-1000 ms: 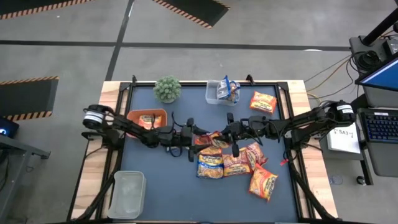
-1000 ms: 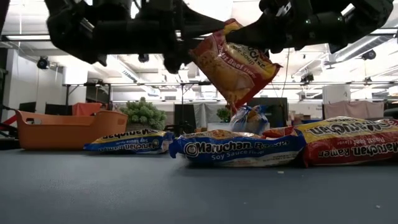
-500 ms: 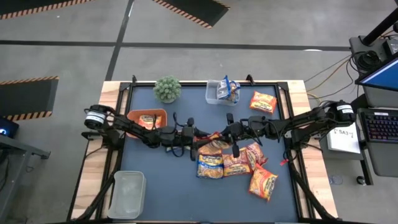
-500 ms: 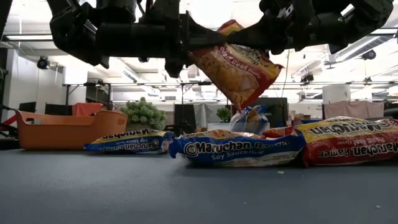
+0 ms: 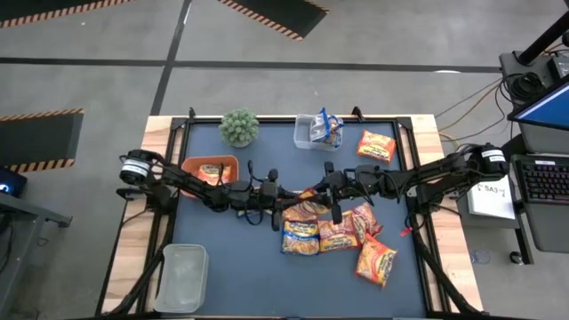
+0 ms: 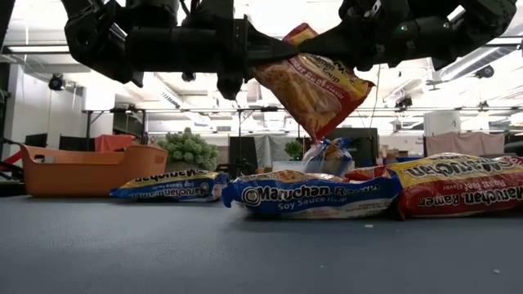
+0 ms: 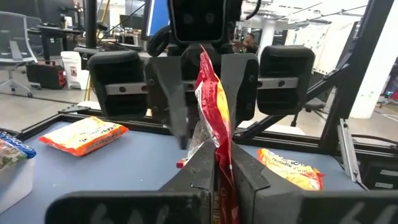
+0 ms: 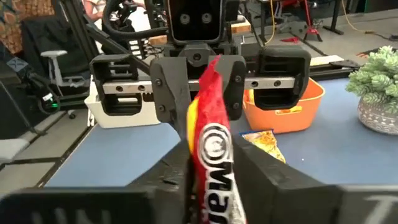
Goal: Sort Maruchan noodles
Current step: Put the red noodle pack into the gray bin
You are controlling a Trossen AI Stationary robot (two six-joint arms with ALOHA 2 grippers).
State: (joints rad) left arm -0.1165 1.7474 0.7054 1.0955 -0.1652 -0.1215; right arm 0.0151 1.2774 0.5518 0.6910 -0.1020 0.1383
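A red-and-orange Maruchan noodles packet [image 6: 315, 90] hangs in the air over the middle of the table [image 5: 222, 258]. My left gripper [image 7: 217, 165] comes in from the left and my right gripper [image 8: 210, 155] from the right. They face each other, the left shut on this packet [image 5: 304, 194], the right starting to open. Several more packets lie flat in a pile [image 5: 320, 233] just nearer. One lies near the far right corner [image 5: 376, 145] and another at the near right [image 5: 376, 260]. My left gripper pinches one edge of the packet [image 7: 219, 146] between its two fingers, coming in level from the table's left. The packet stands on edge between the fingers, lifted clear of the table. My right gripper has the opposite, printed end of the packet [image 8: 209, 140] between its two fingers, coming in level from the table's right. Below both grippers the packet's free part [image 6: 319, 114] hangs tilted.
An orange tray [image 5: 210, 169] holding a packet sits at the left. A clear tub [image 5: 317, 131] with a blue packet stands at the far edge, beside a small plant [image 5: 239, 127]. Another clear tub [image 5: 182, 277] stands at the near left corner.
My left gripper has closed on the packet that the right gripper held aloft, and has taken hold of its edge. The packet's hanging part has tipped up a little. The right gripper has stayed in place.
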